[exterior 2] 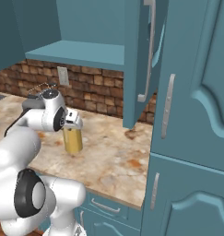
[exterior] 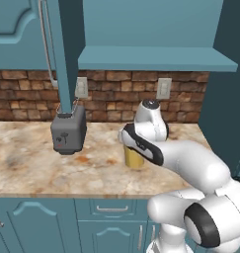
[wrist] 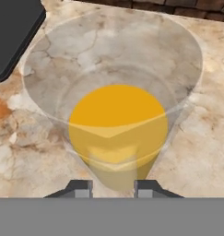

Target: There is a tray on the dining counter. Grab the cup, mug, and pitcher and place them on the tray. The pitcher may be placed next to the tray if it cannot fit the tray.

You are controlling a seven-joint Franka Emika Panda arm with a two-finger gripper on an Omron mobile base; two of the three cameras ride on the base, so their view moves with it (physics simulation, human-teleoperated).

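Note:
The pitcher (exterior: 134, 159), clear glass holding orange-yellow liquid, stands upright on the brick-backed kitchen counter (exterior: 37, 168). My hand is tilted at its near side, and the gripper (exterior 2: 73, 125) reaches forward and down at that side. In the hand view I look into the pitcher (wrist: 118, 124) from above. Both fingertips (wrist: 81, 186) stand close together, and the pitcher's near side fills the space between them, touching each. The tray, cup, mug and dining counter are out of view.
A dark grey toaster (exterior: 68, 131) sits on the counter left of the pitcher, its corner (wrist: 12, 32) close by in the hand view. An open teal cabinet door (exterior 2: 137, 64) hangs over the counter, and a tall teal cabinet (exterior 2: 191, 115) stands to the right.

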